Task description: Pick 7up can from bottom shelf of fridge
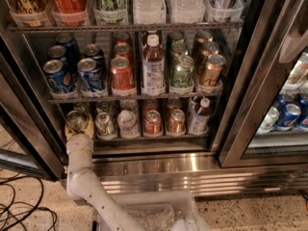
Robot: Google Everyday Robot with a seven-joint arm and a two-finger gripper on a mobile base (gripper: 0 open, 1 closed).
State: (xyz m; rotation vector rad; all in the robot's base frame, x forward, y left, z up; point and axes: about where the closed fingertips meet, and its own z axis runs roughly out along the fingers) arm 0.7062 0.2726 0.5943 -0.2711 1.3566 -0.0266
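Fridge (159,163): stainless steel cooler with a ribbed shiny base grille, dark wire racks and a dark-framed glass door (250,81) at right.

Bottom shelf (154,139): lowest wire rack, thin metal front rail, cans sitting in clear plastic trays.

7up can (76,119): at the far left end of the bottom shelf, front of its row. Upright cylinder with a pale silvery body, greenish marks and a plain silver lid.

Gripper (78,125): at the left end of the bottom shelf, reaching in from below. Tan, rubbery-looking fingers (90,127) sit on either side of the 7up can, closing around its body.

Arm (82,177): smooth white rounded tube segments, rising from the near floor to the shelf edge.

Rest of the bottom shelf, going right:
- silvery-green can (104,125), just beside the gripper
- pale white-topped container (127,122)
- red can (152,122)
- copper can (176,121)
- small white-capped bottle (198,116)

Middle shelf:
- glossy blue Pepsi cans (57,76) at left
- red can with silver lid (121,75)
- clear plastic bottle with white cap (153,66) in the centre
- green can (182,73)
- gold-brown can (211,71) at right

Near floor is speckled terrazzo (250,215), with thin black cables (19,211) looped at left. A clear plastic bin (154,214) sits at the bottom edge beside the arm's base.
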